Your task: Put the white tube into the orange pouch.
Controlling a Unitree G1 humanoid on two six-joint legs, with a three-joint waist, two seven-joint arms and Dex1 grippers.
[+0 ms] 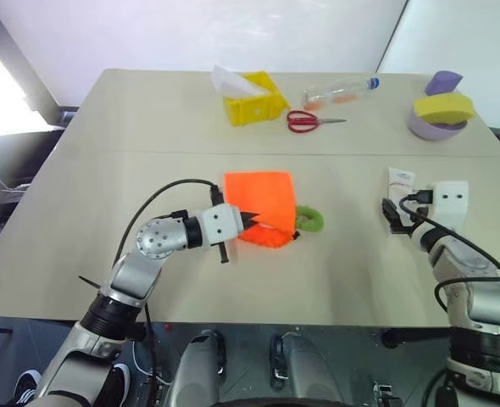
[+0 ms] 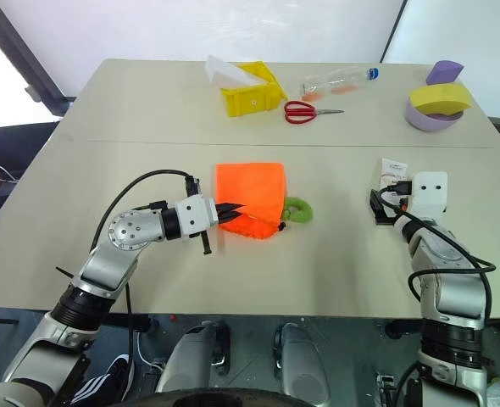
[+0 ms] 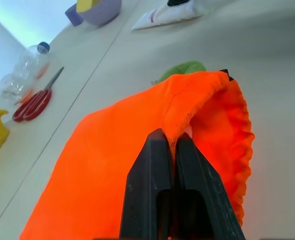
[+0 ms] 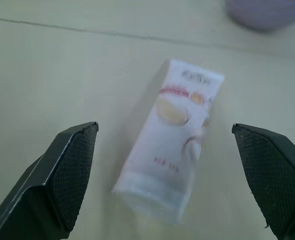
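Left wrist view: left end effector (image 3: 173, 145) pinches soft orange pouch (image 3: 112, 165); right wrist view: right end effector (image 4: 172, 175) gapes over flat white tube (image 4: 172, 145).

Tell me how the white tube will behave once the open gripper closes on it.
The white tube lies flat on the table, so it probably won't roll. Its thin, flattened body looks soft and likely dents under the right gripper, whose jaws stand wide apart. The glossy skin may be slippery, so gripping across the broad faces seems safest.
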